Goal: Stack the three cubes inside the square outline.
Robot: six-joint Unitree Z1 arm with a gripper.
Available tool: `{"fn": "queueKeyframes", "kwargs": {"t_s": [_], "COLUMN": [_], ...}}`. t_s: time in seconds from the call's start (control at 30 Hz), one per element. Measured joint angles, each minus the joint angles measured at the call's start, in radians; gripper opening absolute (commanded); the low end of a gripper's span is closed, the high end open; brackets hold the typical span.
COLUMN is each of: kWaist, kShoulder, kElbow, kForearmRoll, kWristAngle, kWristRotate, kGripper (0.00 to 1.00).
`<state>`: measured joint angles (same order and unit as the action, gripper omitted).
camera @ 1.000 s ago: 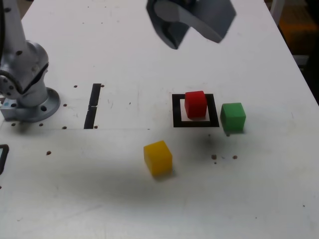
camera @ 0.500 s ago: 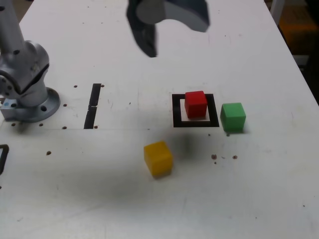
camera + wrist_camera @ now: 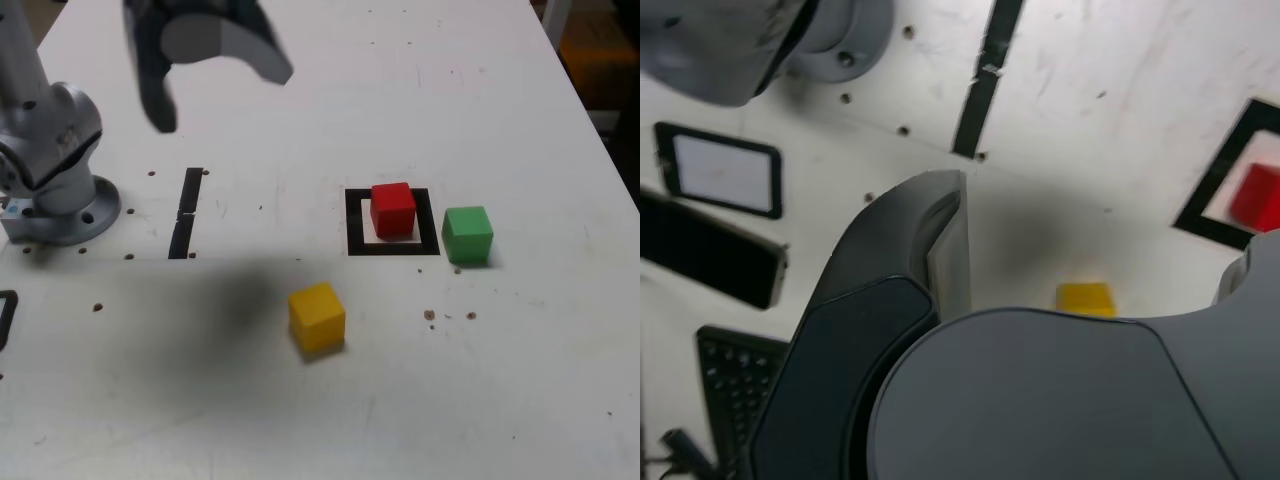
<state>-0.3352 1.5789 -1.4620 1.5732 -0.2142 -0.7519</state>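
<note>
I have the hand (image 3: 205, 75) released and empty, high over the worktop (image 3: 520, 400); the yellow cube (image 3: 317, 317) lies well below, toward the exterior view's right.

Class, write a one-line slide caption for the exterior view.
Open end effector above table; red cube in square outline, green cube beside, yellow cube apart.

White table (image 3: 480, 400) with small dark specks (image 3: 430, 315). A thin black strip mark (image 3: 187, 212) runs on its surface. In the wrist view, a black-framed white rectangle (image 3: 725, 170), a dark slab (image 3: 700, 250) and a keyboard (image 3: 735, 390) lie near one another
</note>
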Motion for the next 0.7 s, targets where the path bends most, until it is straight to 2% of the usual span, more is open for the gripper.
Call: {"fn": "queueKeyframes", "kwargs": {"t_s": [0.07,0.23,0.4,0.53,0.7], "kWaist": [-0.003,-0.027,-0.066,-0.083,-0.088], "kShoulder": [0.002,0.038,0.087,0.153,0.217], "kElbow": [-0.001,-0.02,-0.059,-0.116,-0.186], "kForearmRoll": [0.002,0.033,0.043,0.043,0.038], "kWristAngle": [-0.019,-0.136,-0.205,-0.22,-0.205], "kWristRotate": [0.0,-0.033,-0.08,-0.081,-0.007], "kGripper": [0.95,0.93,0.92,0.9,0.89]}}
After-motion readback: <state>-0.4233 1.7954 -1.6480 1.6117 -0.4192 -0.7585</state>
